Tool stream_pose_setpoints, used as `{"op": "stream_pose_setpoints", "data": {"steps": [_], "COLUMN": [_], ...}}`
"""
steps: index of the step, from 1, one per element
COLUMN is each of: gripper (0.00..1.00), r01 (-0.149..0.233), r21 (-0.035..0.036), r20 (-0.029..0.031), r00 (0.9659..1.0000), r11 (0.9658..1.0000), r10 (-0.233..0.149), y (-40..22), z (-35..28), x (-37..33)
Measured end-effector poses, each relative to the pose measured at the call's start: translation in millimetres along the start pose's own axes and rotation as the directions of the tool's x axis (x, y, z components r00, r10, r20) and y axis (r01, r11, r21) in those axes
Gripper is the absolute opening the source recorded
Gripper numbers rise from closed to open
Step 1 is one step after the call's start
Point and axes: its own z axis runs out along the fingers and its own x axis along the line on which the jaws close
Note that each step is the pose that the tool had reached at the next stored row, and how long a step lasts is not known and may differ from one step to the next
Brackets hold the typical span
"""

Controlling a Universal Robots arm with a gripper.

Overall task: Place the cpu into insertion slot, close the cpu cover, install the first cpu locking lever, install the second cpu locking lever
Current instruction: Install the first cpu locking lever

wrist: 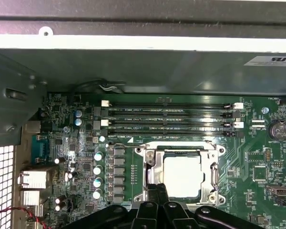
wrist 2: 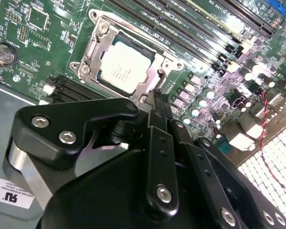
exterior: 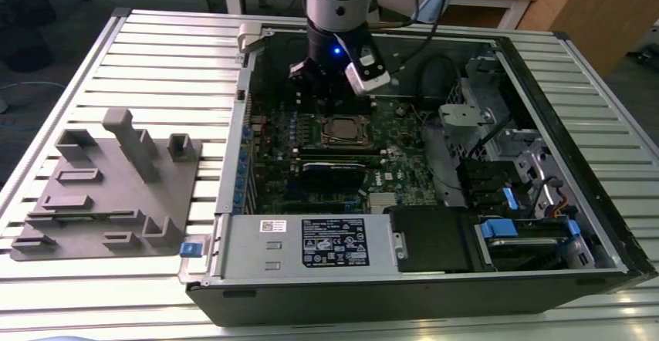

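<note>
One cpu (wrist: 182,176) is sitting flat in the insertion slot (wrist: 181,152), and the cpu cover (wrist: 151,167) is lying down around it, framing the chip so that, I judge, it cannot lift. The gripper (wrist: 157,189) is hovering at the cover's edge, jaws pinched narrow, gripping nothing visible. The motherboard (wrist: 257,157) is lying inside the open computer case (exterior: 412,306) on the desk (exterior: 154,48).

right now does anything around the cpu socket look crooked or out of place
Nothing stands out. The cpu sits flat and square inside the cpu cover, which lies level around it. The gripper is at the cover's edge, and the motherboard shows no loose or damaged parts.
</note>
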Motion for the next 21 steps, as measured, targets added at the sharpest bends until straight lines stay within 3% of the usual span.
{"op": "stream_pose_setpoints", "data": {"steps": [8, 12, 21], "gripper": [0.11, 0.11, 0.11], "r01": [0.0, 0.0, 0.0], "r21": [-0.0002, -0.0001, -0.0004], "r20": [0.0008, 0.0008, 0.001], "r00": [1.0, 1.0, 1.0], "r11": [1.0, 1.0, 1.0], "r10": [0.0, 0.0, 0.0], "y": [-0.1, 0.0, 0.7], "z": [0.0, -1.7, -12.4], "x": [10.4, 10.4, 10.0]}}
